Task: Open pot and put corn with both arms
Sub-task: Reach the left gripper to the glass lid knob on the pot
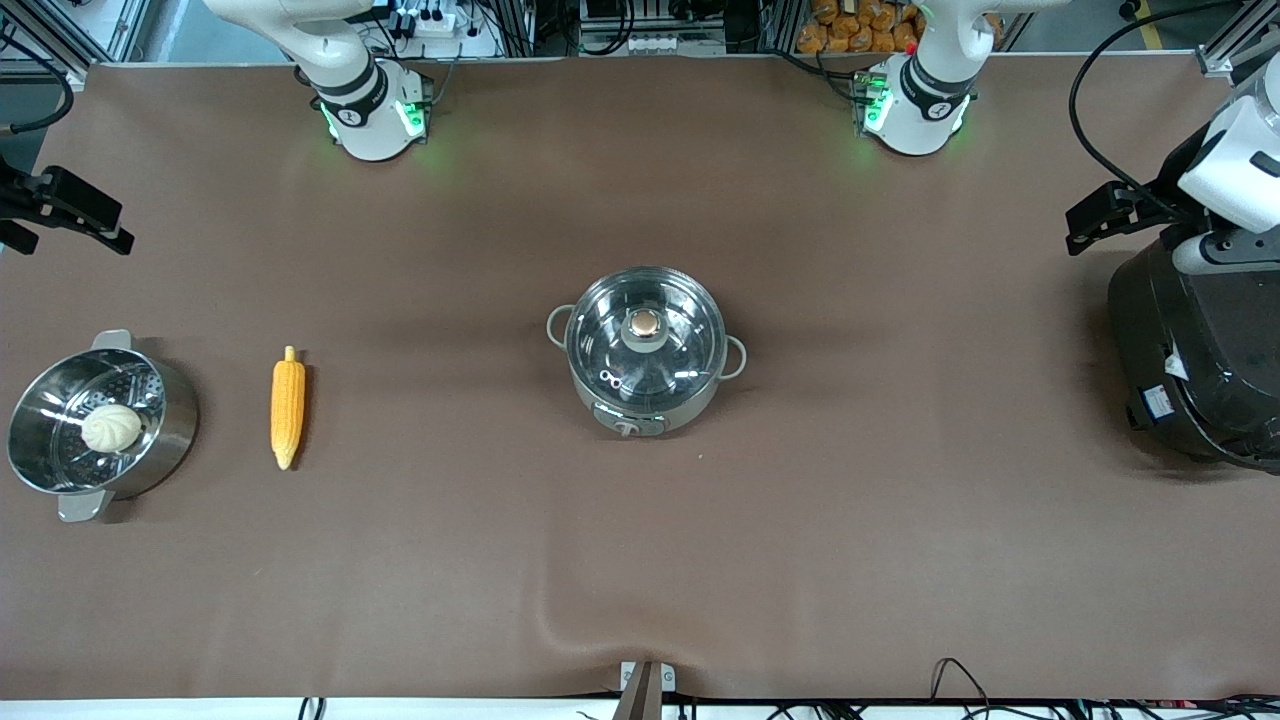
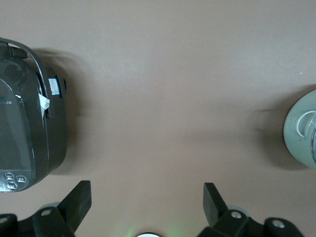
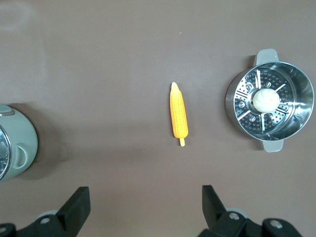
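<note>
While the pot (image 1: 646, 350) sits lidded and the corn (image 1: 287, 407) lies toward the right arm's end from it, untouched, both grippers, left (image 2: 147, 197) and right (image 3: 145, 200), wait high over the tabletop (image 1: 850, 520), jaws apart.

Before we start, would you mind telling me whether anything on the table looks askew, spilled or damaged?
Nothing is spilled or damaged; only the brown table cover has a wrinkle at the edge nearest the front camera. The pale green pot has its lid on; the yellow corn cob lies flat.

White rounded arms (image 1: 340, 60) with black joint bands, green base lights, black wedge-shaped fingers (image 3: 76, 205) with silver screws
</note>
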Robot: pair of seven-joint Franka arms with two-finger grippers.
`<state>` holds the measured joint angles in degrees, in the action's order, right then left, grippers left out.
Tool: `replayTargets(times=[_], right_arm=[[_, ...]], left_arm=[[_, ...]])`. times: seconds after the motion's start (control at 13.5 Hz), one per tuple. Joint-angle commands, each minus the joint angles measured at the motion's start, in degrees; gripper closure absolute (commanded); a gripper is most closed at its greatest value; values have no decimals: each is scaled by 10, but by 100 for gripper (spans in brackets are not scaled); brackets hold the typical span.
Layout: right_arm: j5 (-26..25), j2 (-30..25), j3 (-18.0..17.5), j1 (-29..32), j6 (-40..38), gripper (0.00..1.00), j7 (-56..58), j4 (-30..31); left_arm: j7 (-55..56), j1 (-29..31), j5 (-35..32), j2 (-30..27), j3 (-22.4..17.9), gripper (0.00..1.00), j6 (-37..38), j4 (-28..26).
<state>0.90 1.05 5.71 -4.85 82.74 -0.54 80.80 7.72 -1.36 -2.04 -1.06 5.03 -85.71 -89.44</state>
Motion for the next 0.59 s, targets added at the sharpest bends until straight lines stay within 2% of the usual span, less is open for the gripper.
replayTargets(times=[0.0,0.22,0.37,0.52], right_arm=[[2,1,-6,9,-5,0,1,-6],[1,1,-6,8,-27,0,-2,-20],[-1,0,-6,9,-46,0,4,-26],[-4,0,-6,5,-47,0,-5,-26]], left_arm=[[-17,4,12,-1,1,0,11,8],[-3,-6,11,5,2,0,11,8],[12,-25,11,33,19,0,5,8],[76,-63,12,59,41,0,-48,8]])
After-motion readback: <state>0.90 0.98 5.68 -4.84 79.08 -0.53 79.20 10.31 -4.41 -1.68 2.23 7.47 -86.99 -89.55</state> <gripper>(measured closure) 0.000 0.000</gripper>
